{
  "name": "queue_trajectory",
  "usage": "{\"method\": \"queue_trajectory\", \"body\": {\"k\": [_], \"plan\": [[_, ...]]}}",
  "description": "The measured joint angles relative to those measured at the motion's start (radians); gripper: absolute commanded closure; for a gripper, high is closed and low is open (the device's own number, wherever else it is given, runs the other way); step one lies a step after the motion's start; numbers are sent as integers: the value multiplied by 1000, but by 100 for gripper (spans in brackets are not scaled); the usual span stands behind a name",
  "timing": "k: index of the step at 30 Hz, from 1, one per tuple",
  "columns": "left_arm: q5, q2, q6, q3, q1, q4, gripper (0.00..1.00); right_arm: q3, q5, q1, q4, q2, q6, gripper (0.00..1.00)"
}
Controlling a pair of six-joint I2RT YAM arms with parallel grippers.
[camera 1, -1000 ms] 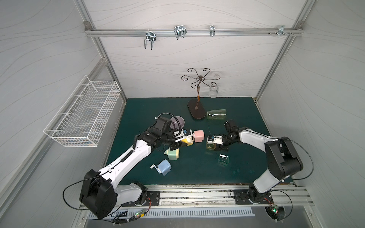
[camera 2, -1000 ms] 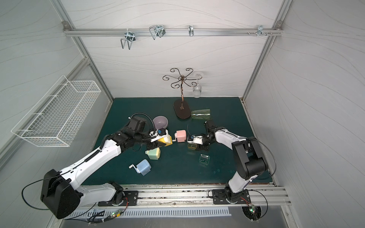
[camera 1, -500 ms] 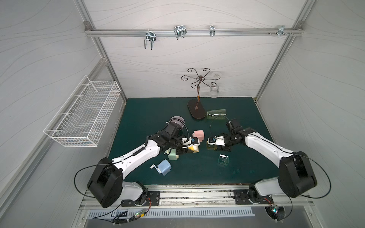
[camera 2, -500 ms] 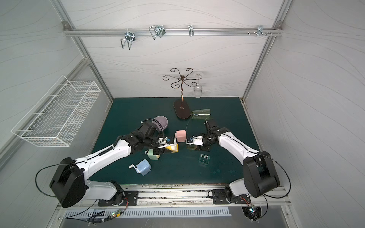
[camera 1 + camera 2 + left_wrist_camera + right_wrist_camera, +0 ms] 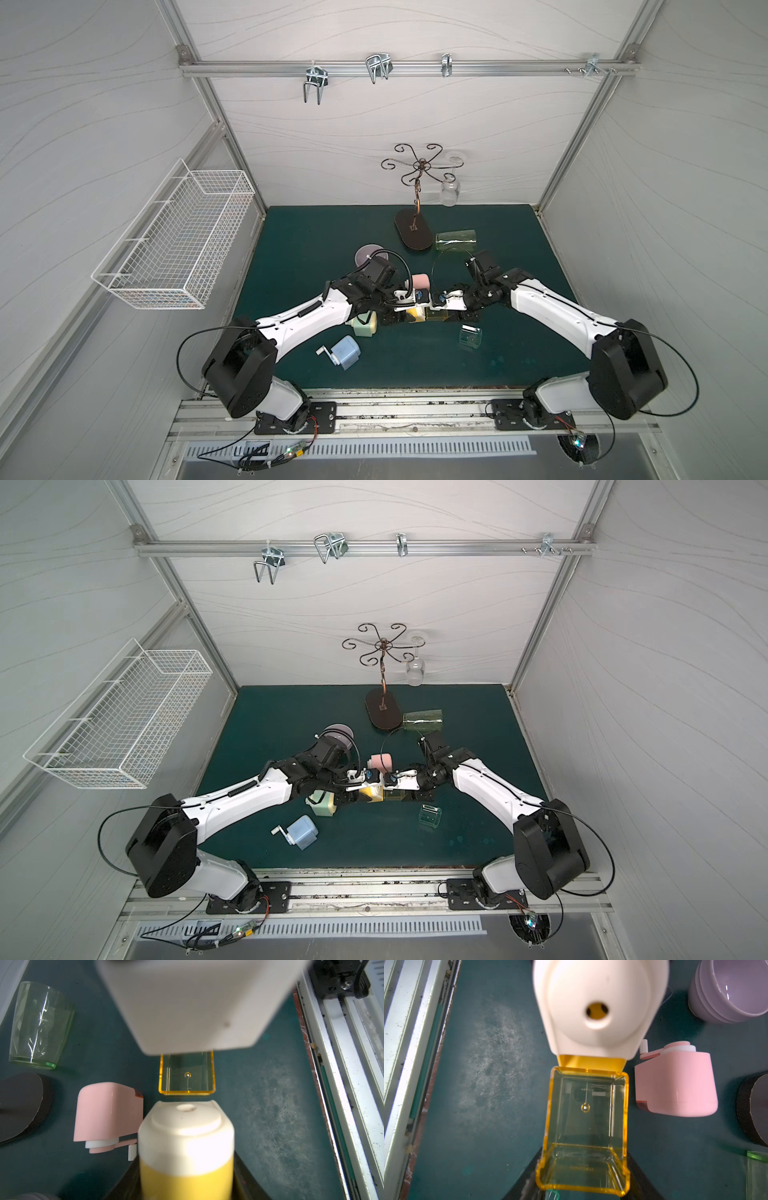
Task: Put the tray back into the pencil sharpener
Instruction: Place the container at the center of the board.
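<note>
Item: tray, one piece, of clear amber-yellow plastic; a shallow rectangular open box with rounded corners, thick glossy rim and a small round moulding mark in the middle of its floor. It was found near the middle of the dark green surface, lying level and end-on to the pencil sharpener. It was clamped at its rear end by the right jaws, whose dark fingers pressed against both side walls. The sharpener had a yellow body and a cream front face with one round pencil hole, and was gripped tight across its body by the left jaws. In the right wrist view the tray's leading edge met the yellow lip of the slot below the cream face; the left wrist view showed a thin dark strip between the two, so contact could not be settled. In both top views the pair sat end to end between the two arms, tray to the right of sharpener. Nearby were a pink sharpener just beside the tray, a green sharpener, a blue sharpener, a clear tray, a purple cup and a green tumbler on its side.
</note>
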Motion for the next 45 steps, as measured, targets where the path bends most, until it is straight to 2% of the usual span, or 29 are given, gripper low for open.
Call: {"method": "queue_trajectory", "body": {"k": [7, 17, 28, 33, 45], "plan": [[-39, 21, -35, 19, -3, -6, 86, 0, 10, 2, -10, -11, 18, 56], [-18, 21, -93, 9, -5, 18, 87, -25, -13, -9, 37, -13, 49, 56], [6, 19, -87, -30, -20, 60, 88, -155, -30, -8, 132, -13, 84, 54], [-23, 16, -37, -34, -21, 3, 88, -183, -19, -8, 171, -11, 86, 53], [-91, -102, -27, -148, -21, -84, 88, -160, 64, 0, 263, 153, 114, 40]]}}
